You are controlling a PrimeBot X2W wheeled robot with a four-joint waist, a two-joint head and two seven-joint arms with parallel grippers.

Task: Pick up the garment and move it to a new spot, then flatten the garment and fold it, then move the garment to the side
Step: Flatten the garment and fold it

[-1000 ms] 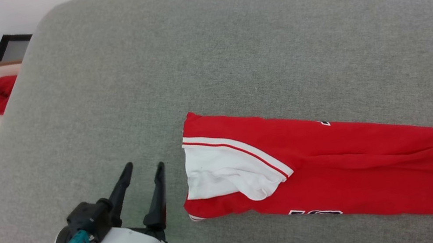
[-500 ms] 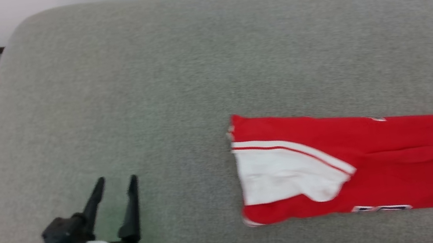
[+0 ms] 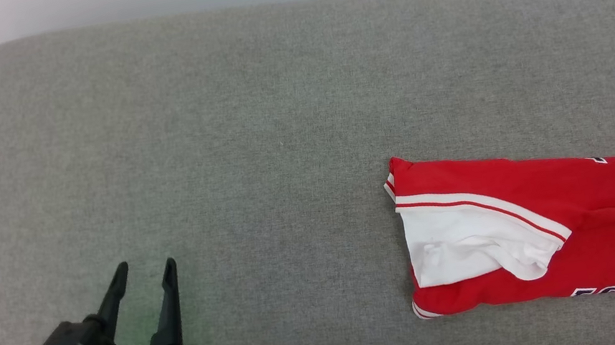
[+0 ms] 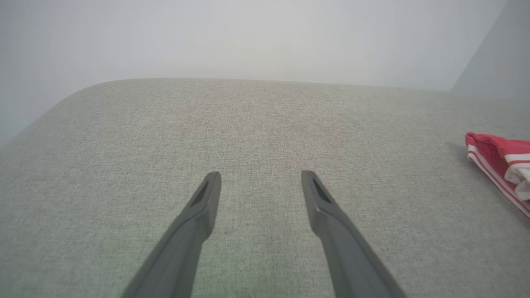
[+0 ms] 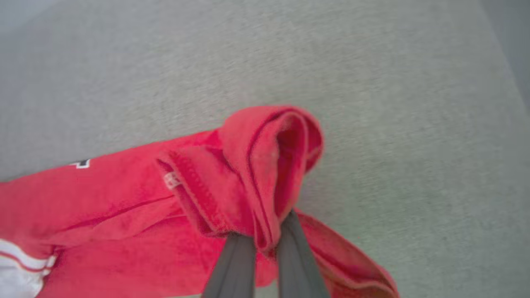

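2 pincers in very different states from where I sit. My left pincer [image 3: 146, 264] hovers low over the grey surface [image 3: 247, 120] at the lower left of the head view, forearm coming in from the bottom edge, its fingers [image 3: 114, 295] spread wide and pointing away from me with nothing between them. The left wrist view confirms it: the left pincer [image 4: 260, 174] is released over bare grey fabric.

My right pincer [image 5: 265, 225] is clenched on a bunched fold of the garment [image 5: 124, 198], the red hem rolled into a loop just past the fingertips.

In the head view the garment [image 3: 607, 221] lies on the right half of the surface as 1 long folded band. Its long axis runs left to right and angles slightly toward me as it goes right. The white sleeve end with striped trim points to my left; the other end runs off the right edge.

The left wrist view catches just that striped end of the garment [image 4: 503, 161], well apart from the left fingers. The right wrist view gives me the gripped end.
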